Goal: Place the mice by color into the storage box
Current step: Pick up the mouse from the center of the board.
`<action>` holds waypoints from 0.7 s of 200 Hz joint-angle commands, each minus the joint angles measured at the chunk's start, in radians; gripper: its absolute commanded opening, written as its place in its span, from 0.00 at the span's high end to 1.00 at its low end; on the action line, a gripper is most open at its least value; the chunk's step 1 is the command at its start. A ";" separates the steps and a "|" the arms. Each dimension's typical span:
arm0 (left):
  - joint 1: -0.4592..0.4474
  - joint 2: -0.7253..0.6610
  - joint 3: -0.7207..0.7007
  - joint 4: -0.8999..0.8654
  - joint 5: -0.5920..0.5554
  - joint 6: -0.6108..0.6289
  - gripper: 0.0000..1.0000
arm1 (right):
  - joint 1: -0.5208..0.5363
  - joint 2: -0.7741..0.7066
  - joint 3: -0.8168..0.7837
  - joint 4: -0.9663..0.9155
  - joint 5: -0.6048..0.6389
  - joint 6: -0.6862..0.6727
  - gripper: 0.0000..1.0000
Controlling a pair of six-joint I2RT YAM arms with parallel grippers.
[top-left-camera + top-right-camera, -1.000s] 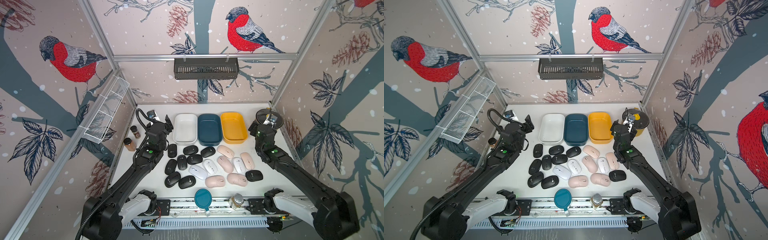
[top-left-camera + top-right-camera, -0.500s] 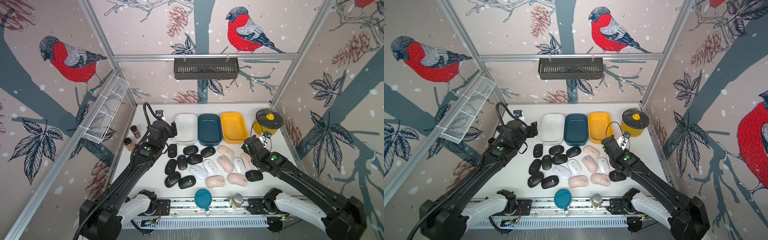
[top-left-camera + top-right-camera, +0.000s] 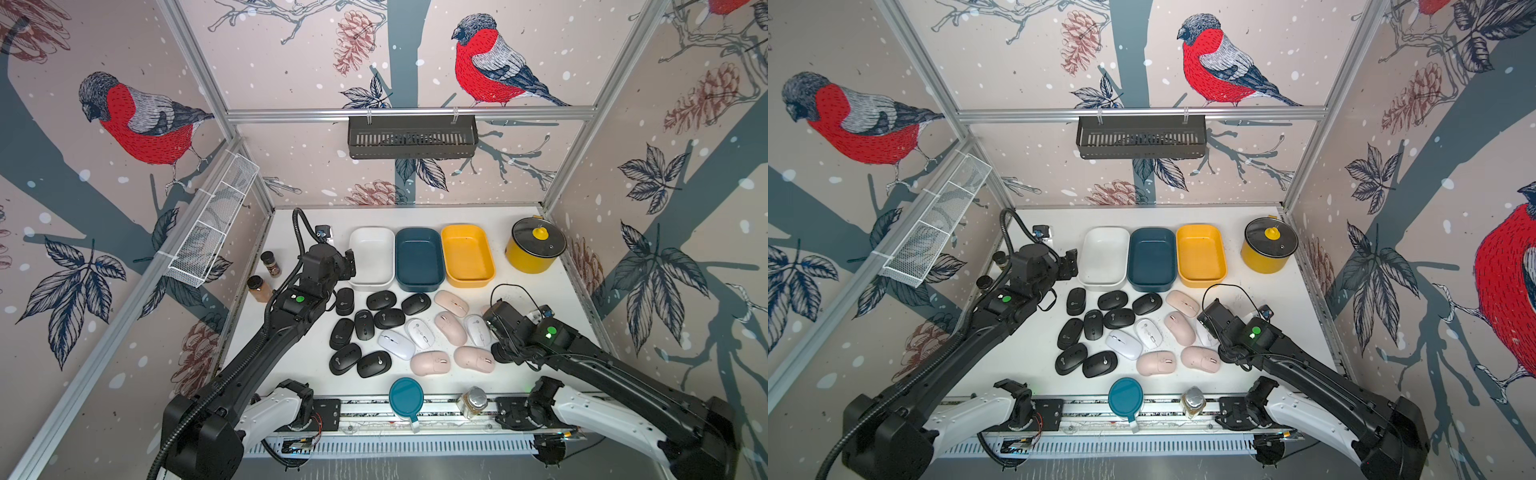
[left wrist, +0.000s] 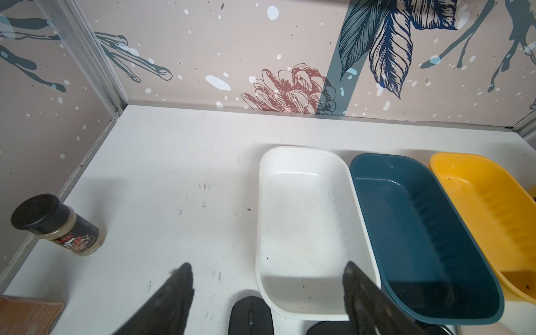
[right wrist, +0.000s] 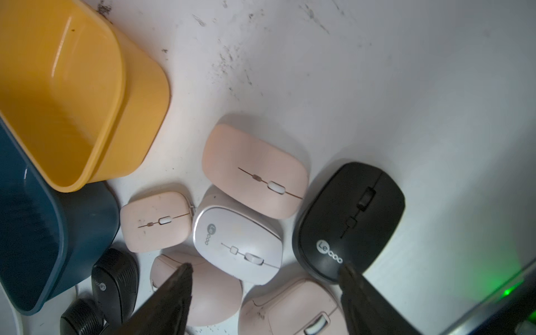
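Note:
The mice lie in a cluster on the white table: black ones (image 3: 345, 301) to the left, white ones (image 3: 397, 344) in the middle, pale pink ones (image 3: 451, 328) to the right. Behind them stand three open storage boxes: white (image 3: 372, 253), dark blue (image 3: 417, 257), yellow (image 3: 467, 255), all empty. My left gripper (image 4: 266, 269) is open over the white box's near corner (image 4: 304, 310), with a black mouse (image 4: 251, 316) just below. My right gripper (image 5: 266, 268) is open above a white mouse (image 5: 237, 240) and pink mice (image 5: 255, 171), beside a black mouse (image 5: 351, 220).
A yellow lidded pot (image 3: 536, 249) stands at the back right. Two spice jars (image 3: 270, 264) sit by the left wall. A teal round lid (image 3: 406, 397) and a glass jar (image 3: 471, 401) rest at the front edge. A wire basket (image 3: 212, 232) hangs on the left wall.
My right arm swung away from the yellow pot and down over the right end of the mouse cluster. My left gripper shifted toward the white box and opened wider.

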 commanded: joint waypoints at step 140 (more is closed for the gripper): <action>0.001 -0.021 -0.017 0.028 -0.026 0.006 0.20 | -0.238 -0.042 -0.125 0.026 -0.213 -0.020 0.21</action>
